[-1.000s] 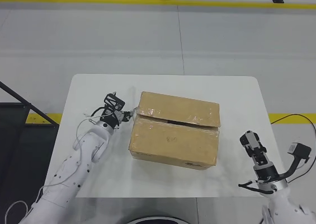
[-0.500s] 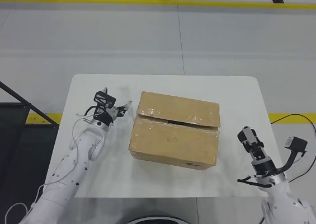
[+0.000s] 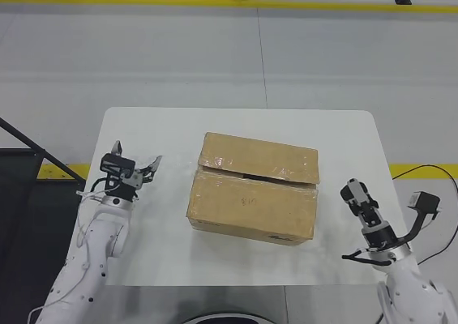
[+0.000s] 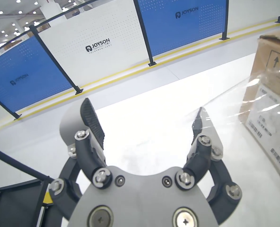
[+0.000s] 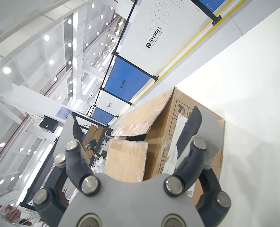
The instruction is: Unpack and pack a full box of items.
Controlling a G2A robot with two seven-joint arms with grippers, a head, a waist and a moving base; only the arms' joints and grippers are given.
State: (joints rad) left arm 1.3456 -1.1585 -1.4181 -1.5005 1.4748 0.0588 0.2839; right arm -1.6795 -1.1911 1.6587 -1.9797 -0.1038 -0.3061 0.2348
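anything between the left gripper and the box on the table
No object stands between them. The left gripper, jaws open, sits beside the box with bare table in the gap. Only a strand of clear tape stretches from one of its jaws toward the box.

Big industrial hall, factory-floor sort. Grey painted floor [image 3: 131, 57] with yellow lane lines [image 3: 439, 171]. Blue-and-white perforated fence panels [image 4: 182, 12] on black posts [image 4: 142, 24]. Rows of ceiling lamps [image 4: 18, 1] high above me. Upper left in my right wrist view, the white ceiling with its beams.
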